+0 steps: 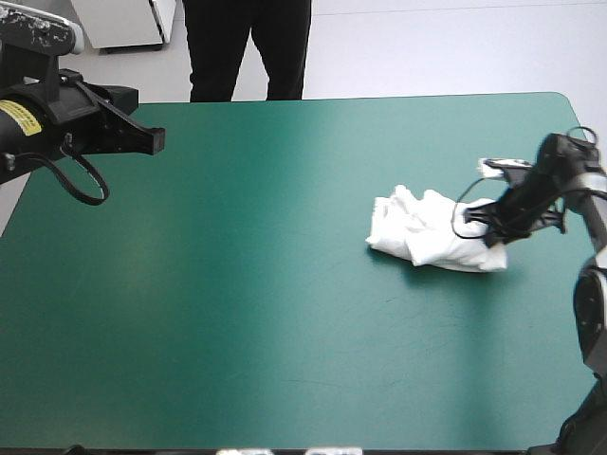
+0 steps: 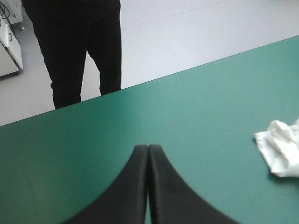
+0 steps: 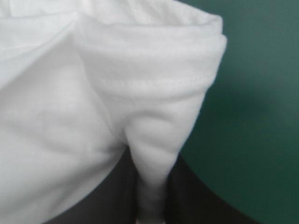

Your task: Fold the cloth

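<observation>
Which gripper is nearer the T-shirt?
Right. The right gripper pinches a fold of the T-shirt between its fingers; the left gripper hangs shut near the far left corner of the table.

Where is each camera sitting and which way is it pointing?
High view: above and behind the robot, looking forward and down on the table; left gripper at the left, right gripper at the T-shirt.
Left wrist view: above that wrist, looking along its shut gripper across the table toward the far edge.
Right wrist view: close along its gripper, shut on the T-shirt.
Shared: all three show the T-shirt.
</observation>
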